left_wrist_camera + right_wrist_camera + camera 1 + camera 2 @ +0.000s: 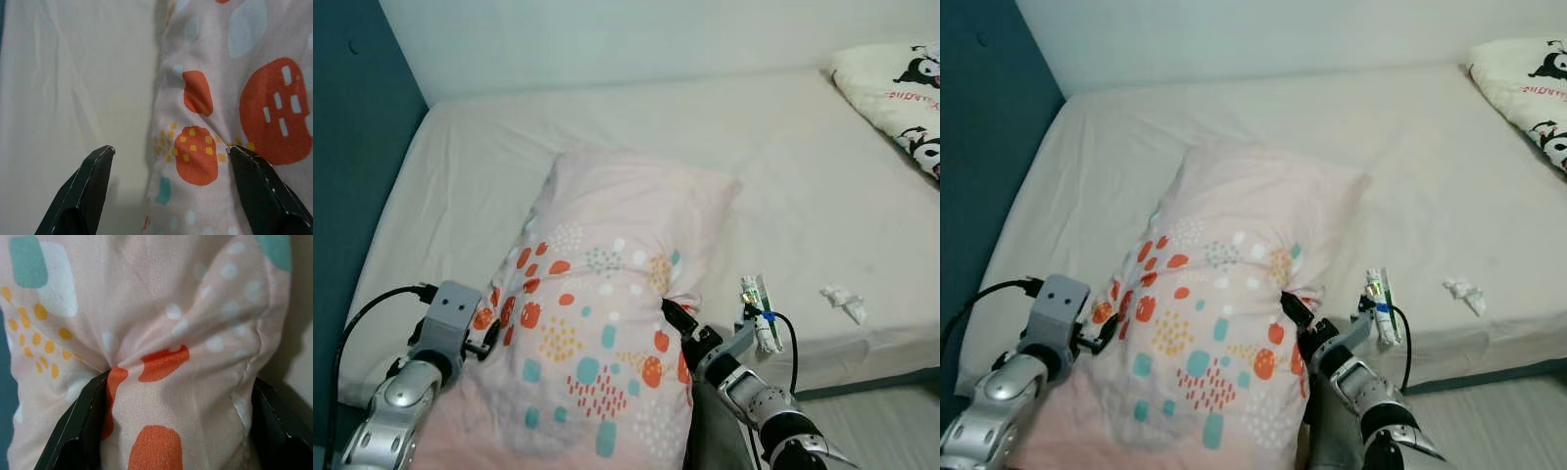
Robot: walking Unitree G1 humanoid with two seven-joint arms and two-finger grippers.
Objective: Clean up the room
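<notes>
Centrally, the pillow (597,313) is held up between both grippers above the near edge of the bed (783,176). Right gripper (171,396): fingers spread wide, with a gathered fold of the pillow's fabric bunched between them and pressing against both. Left gripper (168,161): fingers also wide apart; one fingertip (242,156) touches the pillow's side, the other stands clear over the white sheet. Pillow: pale pink, printed with orange, teal, yellow and white spots and patches; its far end rests on the bed, its near end hangs toward the robot. Left gripper at its left edge, right gripper at its right edge. Also on the bed: a tube (756,299) just beside the right arm, a crumpled tissue (843,303) farther right, and a panda-print pillow (901,88) at the far right corner.
</notes>
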